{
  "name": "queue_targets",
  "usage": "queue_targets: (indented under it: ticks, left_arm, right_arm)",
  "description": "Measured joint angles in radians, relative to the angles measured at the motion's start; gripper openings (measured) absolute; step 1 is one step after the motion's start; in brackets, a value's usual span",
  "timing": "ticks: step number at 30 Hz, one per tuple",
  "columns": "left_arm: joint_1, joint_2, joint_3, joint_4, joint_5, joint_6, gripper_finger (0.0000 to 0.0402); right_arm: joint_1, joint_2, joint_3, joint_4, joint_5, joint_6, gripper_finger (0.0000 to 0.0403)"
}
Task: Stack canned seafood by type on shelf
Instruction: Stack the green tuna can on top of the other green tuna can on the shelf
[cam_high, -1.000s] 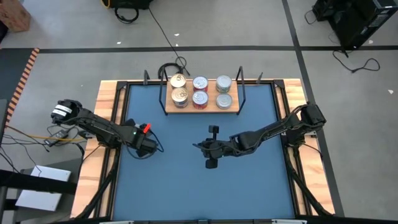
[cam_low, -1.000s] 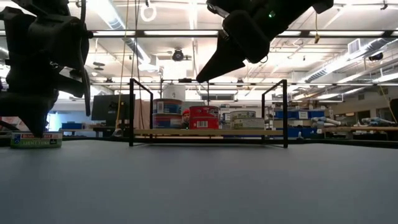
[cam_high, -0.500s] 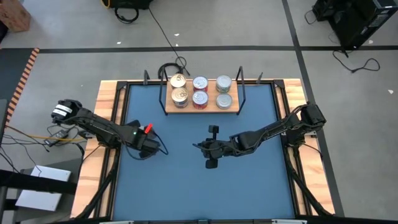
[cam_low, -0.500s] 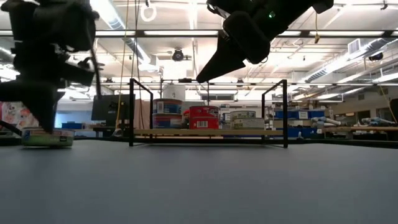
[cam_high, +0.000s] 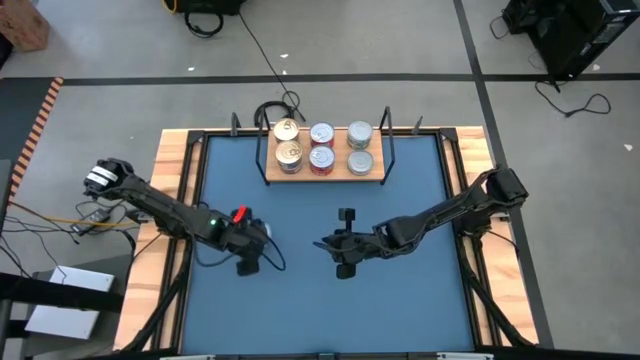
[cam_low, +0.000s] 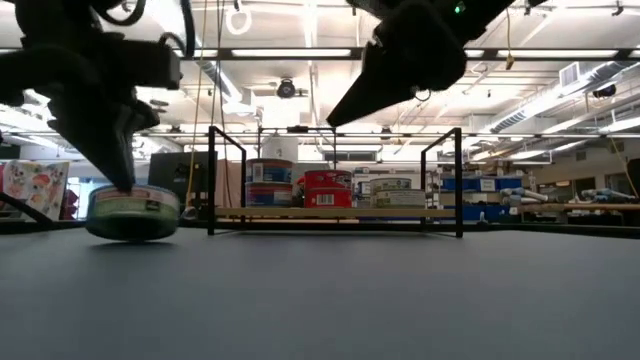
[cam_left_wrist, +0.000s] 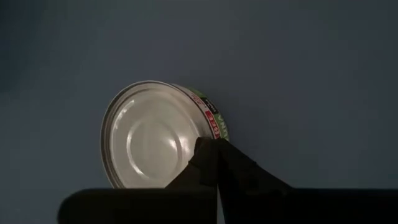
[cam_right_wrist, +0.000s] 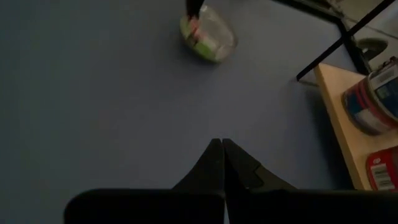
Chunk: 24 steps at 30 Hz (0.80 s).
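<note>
High view: left tool (cam_high: 250, 262) clenched over blue counter (cam_high: 420, 300); shelf (cam_high: 325, 165) holds sorted tins.
Low view: tin (cam_low: 132, 212) tilted, pinched at its rim for lifting.
Left wrist view: fingers (cam_left_wrist: 214, 155) grip silver lid's edge.
Right wrist view: right tool (cam_right_wrist: 222, 149) shut, empty, waiting.

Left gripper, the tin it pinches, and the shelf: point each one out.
left gripper (cam_left_wrist: 217, 155), left wrist view, shut fingertips at the tin's rim.
green-sided tin (cam_left_wrist: 146, 134), left wrist view, middle of its silver lid.
shelf (cam_high: 335, 175), high view, bare front edge of the board.
</note>
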Motion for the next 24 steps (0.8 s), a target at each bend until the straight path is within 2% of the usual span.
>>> queue_targets:
  ticks: [9, 14, 17, 20, 24]
  left_arm:
    - [-0.01, 0.136, 0.005, 0.254, 0.081, 0.118, 0.0]
    - [-0.006, 0.214, 0.082, 0.279, 0.081, 0.205, 0.0]
    - [-0.006, 0.239, 0.138, 0.22, 0.072, 0.239, 0.0]
    - [-0.006, 0.228, 0.184, 0.083, -0.006, 0.243, 0.0]
    - [0.012, 0.168, 0.164, -0.08, -0.068, 0.179, 0.0]
  right_arm:
    - [0.021, -0.037, 0.0, -0.023, 0.025, 0.003, 0.0]
    - [0.027, -0.047, 0.001, -0.031, 0.027, 0.007, 0.0]
    - [0.029, -0.055, 0.002, -0.05, 0.029, 0.023, 0.0]
    - [0.035, -0.058, 0.002, -0.072, 0.031, 0.04, 0.0]
    - [0.04, -0.059, 0.002, -0.096, 0.031, 0.056, 0.0]
